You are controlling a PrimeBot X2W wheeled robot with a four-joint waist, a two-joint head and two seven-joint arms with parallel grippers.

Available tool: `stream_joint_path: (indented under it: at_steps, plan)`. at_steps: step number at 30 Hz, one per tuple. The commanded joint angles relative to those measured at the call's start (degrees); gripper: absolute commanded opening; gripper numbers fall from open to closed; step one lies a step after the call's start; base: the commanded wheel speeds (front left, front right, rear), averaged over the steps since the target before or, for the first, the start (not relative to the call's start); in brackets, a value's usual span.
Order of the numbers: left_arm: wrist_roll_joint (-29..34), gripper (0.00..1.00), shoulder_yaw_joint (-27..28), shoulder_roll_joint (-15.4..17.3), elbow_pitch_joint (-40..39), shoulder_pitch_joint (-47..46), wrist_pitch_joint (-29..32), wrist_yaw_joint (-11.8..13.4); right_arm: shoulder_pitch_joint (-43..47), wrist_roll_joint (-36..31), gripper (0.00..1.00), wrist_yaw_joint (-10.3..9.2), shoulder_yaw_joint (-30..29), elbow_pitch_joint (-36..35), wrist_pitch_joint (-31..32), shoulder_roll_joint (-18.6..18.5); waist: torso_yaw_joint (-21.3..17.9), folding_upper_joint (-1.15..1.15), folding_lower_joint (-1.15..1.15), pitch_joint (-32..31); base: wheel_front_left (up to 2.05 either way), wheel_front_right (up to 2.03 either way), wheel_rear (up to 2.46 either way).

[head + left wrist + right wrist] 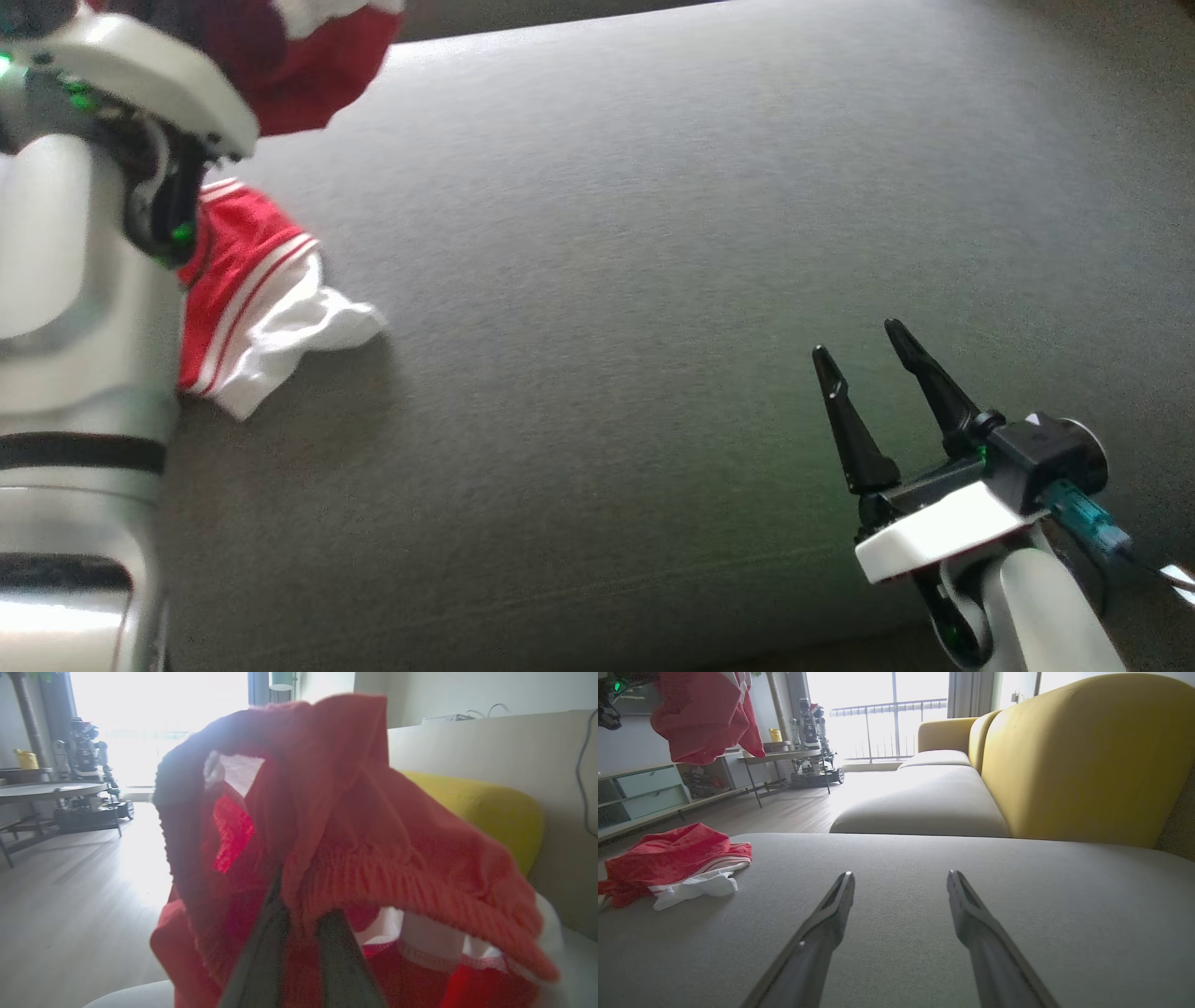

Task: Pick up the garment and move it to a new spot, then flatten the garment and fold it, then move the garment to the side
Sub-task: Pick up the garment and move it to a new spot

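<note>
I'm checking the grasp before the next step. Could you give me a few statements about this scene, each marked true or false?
1. The left tool is shut on a hanging red knitted cloth. True.
2. The right tool is open and empty. True.
3. The crumpled red and white garment on the grey fabric cushion lies between the right tool's fingers. False: it lies off to their left, apart from them.
4. The sofa backrest is blue. False: it is yellow.
</note>
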Motion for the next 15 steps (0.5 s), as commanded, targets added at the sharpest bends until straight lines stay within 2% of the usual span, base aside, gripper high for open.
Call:
stream_joint_path:
  at_steps: [1, 8, 15]
  plan:
    - [-1.1, 0.00, 0.9, 1.4, -3.9, -2.2, 1.0, -0.3, -1.4, 0.7, 1.00, -0.01, 1.4, -2.1, -0.5, -0.6, -4.0, 0.00, 0.01, -0.7, 0.00, 0.00, 0.00]
    - [-3.9, 0.00, -1.5, -0.7, -11.6, -0.5, 6.6, -0.3, -2.8, 3.0, 1.00, -0.01, 2.1, -2.9, -0.5, -0.6, -12.5, 0.00, 0.01, 1.9, 0.00, 0.00, 0.00]
    - [-2.5, 0.00, -4.6, -2.7, -11.7, 0.4, 7.1, 0.3, -4.0, 5.2, 1.00, -0.01, 2.3, -3.9, -0.5, -0.6, -18.7, 0.00, 0.01, 6.4, 0.00, 0.00, 0.00]
